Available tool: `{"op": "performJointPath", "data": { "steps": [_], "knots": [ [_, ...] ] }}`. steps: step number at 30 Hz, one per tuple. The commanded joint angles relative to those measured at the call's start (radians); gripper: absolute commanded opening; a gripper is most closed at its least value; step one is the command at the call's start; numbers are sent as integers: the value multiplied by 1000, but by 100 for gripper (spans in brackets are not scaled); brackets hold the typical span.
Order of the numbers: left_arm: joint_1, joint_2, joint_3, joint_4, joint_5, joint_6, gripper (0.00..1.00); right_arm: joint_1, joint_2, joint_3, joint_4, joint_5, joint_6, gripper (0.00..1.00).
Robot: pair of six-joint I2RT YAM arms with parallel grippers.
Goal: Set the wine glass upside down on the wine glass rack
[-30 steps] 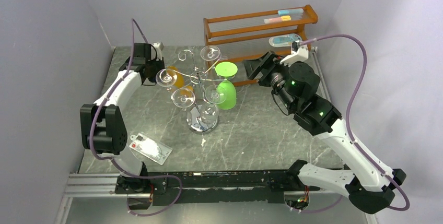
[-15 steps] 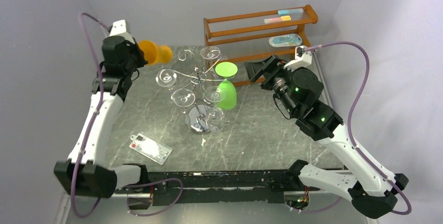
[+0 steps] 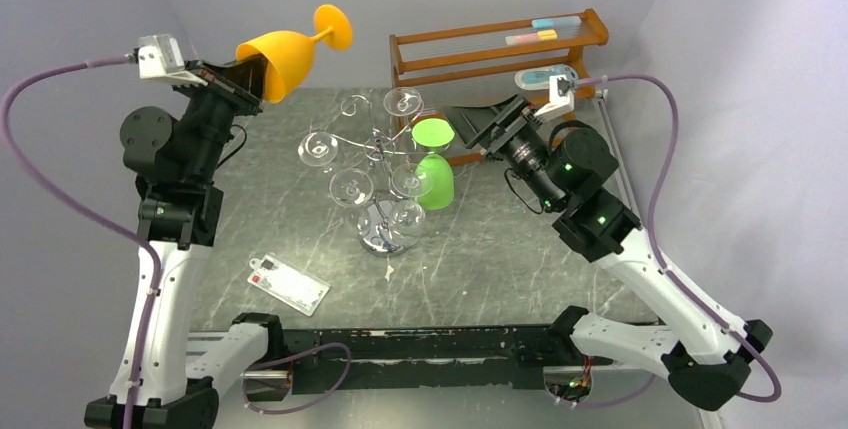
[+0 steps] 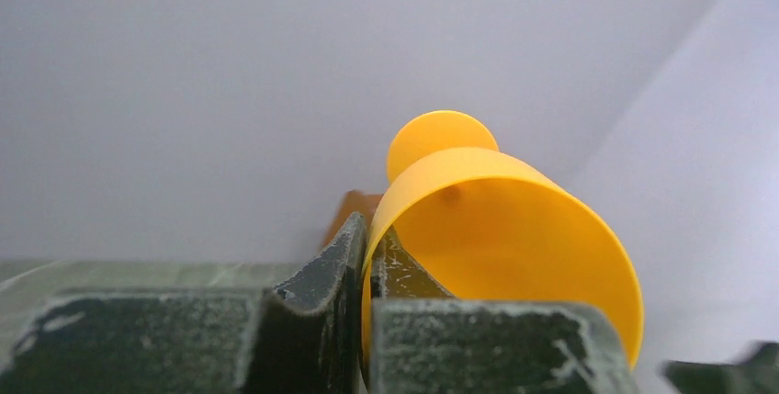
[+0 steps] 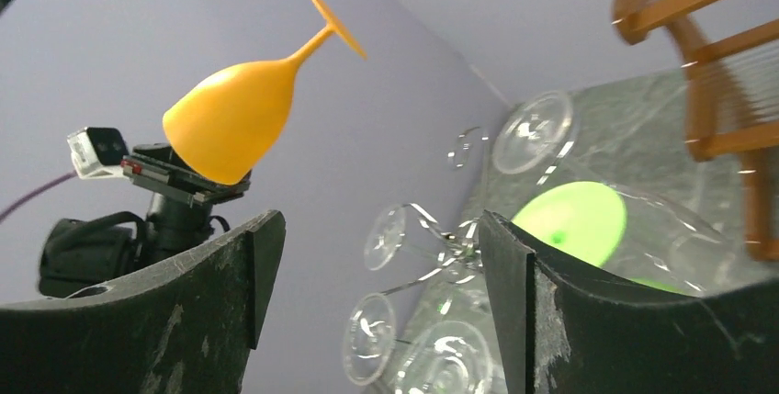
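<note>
White arm links (image 3: pixel 165 289), black joints (image 3: pixel 190 139), purple cables (image 3: pixel 85 64), green LEDs (image 3: pixel 568 161) — prob. status lights

Wine glass (image 3: pixel 275 57) upper left is bright orange, hanging glass (image 3: pixel 435 181) lime green, wine glass rack (image 3: pixel 383 227) shiny chrome, counter (image 3: pixel 500 259) grey-green marbled, wooden shelf (image 3: pixel 470 33) brown.

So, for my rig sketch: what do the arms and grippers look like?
The left arm and right arm have white links and black joint housings. A purple cable runs to a white camera block at each wrist. Green lights glow on the right arm's joints. Left gripper and right gripper have flat, scuffed black fingers.
</note>
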Motion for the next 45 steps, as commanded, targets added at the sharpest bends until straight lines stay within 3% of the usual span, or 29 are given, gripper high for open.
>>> {"op": "performJointPath", "data": {
  "steps": [1,7,13,18,25,29,33,39,45],
  "knots": [
    [-4,-26,-58,275,227,-178,5,1,34,7,141,-114,123,80],
    [-33,-18,-190,590,313,-407,5,0,58,2,270,-136,237,80],
    [-153,15,-299,843,256,-536,5,7,88,45,334,-118,206,78],
    [-287,51,-337,974,174,-553,5,13,122,30,409,-126,231,78],
    [-401,64,-370,1011,70,-522,5,17,121,-41,635,-112,236,73],
    [-448,83,-378,1049,59,-523,5,19,119,-42,656,-84,230,71],
    [-491,88,-384,1065,18,-496,5,27,133,-41,692,-117,224,59],
    [-529,85,-395,1079,-28,-476,5,39,135,-82,804,-140,214,57],
    [-561,73,-421,1089,-83,-474,5,56,179,-33,809,-140,210,53]
  ]
}}
